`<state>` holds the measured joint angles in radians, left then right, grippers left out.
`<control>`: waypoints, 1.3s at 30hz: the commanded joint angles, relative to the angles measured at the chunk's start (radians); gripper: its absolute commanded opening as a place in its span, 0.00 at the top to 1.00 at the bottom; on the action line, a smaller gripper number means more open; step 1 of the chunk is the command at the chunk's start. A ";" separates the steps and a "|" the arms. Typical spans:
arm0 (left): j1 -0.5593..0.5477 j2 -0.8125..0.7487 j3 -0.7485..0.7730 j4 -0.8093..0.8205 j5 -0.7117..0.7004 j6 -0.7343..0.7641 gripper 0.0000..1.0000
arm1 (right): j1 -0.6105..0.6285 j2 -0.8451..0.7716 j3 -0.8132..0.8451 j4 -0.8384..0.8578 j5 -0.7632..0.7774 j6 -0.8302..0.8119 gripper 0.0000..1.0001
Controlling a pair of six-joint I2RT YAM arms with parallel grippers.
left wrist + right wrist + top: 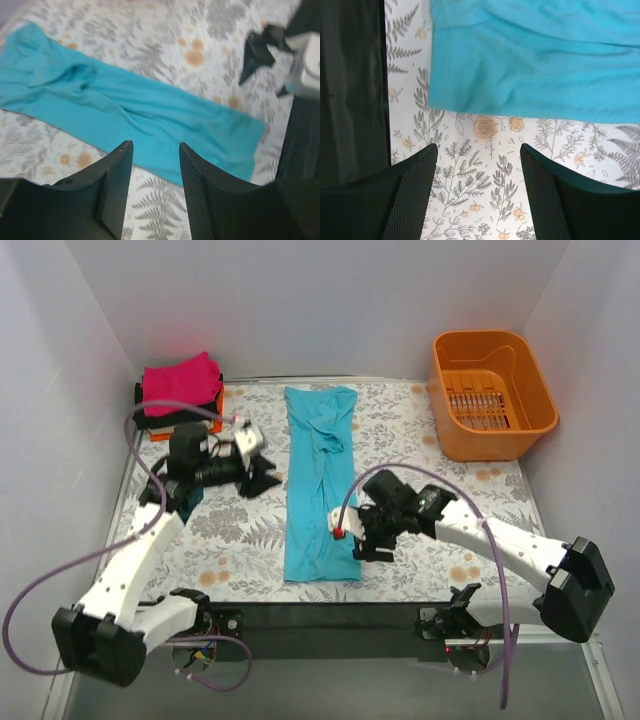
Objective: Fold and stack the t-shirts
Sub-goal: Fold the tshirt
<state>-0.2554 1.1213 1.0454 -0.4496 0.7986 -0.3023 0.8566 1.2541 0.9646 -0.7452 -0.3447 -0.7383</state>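
Teal t-shirt (318,485) lies flat as one long narrow strip; the lengthwise folds look done, the cross folds and stacking are not yet done. Folded pile (180,390), pink on top, sits beyond the strip's far-left corner, well apart. Left gripper (155,150) hovers just left of the strip and right gripper (479,150) just off its near-right corner, both with jaws apart and holding nothing.

The teal t-shirt (318,490) is soft, matt cloth, lightly creased, lying on a matt floral-printed table cover (240,540). At one o'clock the orange basket (490,445) is smooth, faintly glossy plastic.
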 commanded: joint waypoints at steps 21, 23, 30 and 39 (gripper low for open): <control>-0.393 -0.152 -0.597 -0.077 -0.079 0.758 0.60 | 0.305 -0.059 -0.435 0.509 0.171 -0.297 0.48; -0.410 -0.135 -0.601 -0.067 -0.082 0.766 0.60 | 0.314 -0.059 -0.437 0.500 0.167 -0.297 0.48; -0.475 -0.074 -0.617 -0.018 -0.111 0.724 0.59 | 0.346 -0.042 -0.463 0.515 0.184 -0.293 0.47; -0.501 0.004 -0.650 0.006 -0.177 0.744 0.60 | 0.346 0.033 -0.486 0.515 0.208 -0.277 0.70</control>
<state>-0.7452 1.1007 0.4103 -0.4786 0.6582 0.4232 1.1992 1.2552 0.5251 -0.1810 -0.1547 -1.0214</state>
